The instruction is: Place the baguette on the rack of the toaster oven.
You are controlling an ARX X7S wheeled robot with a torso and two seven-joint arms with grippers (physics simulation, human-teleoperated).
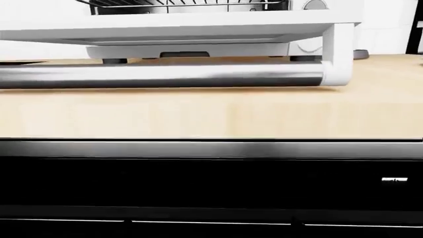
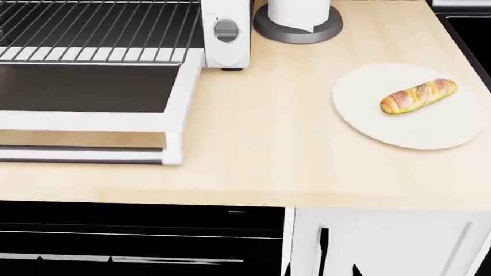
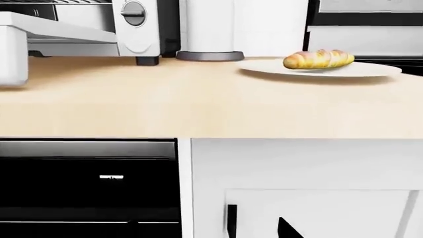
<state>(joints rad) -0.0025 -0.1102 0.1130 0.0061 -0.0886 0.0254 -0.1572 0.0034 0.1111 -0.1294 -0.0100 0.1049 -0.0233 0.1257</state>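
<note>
The baguette [image 2: 419, 96] lies on a white plate [image 2: 368, 123] at the right of the wooden counter; it also shows in the right wrist view [image 3: 318, 59]. The white toaster oven [image 2: 226, 34] stands at the back left with its door [image 2: 84, 86] folded down flat. The rack [image 2: 92, 34] is slid out over the door and is bare. Both arms hang low, in front of and below the counter edge. Of my left gripper [image 1: 210, 230] and right gripper [image 3: 210, 230] only dark fingertips show, set wide apart and empty.
A paper towel holder [image 2: 299, 26] stands beside the oven. The door's steel handle bar [image 1: 165, 75] juts toward the counter's front edge. A black stove [image 2: 468, 23] adjoins the counter at the far right. A black appliance front [image 2: 138, 230] and a white cabinet [image 2: 383, 241] sit below the counter.
</note>
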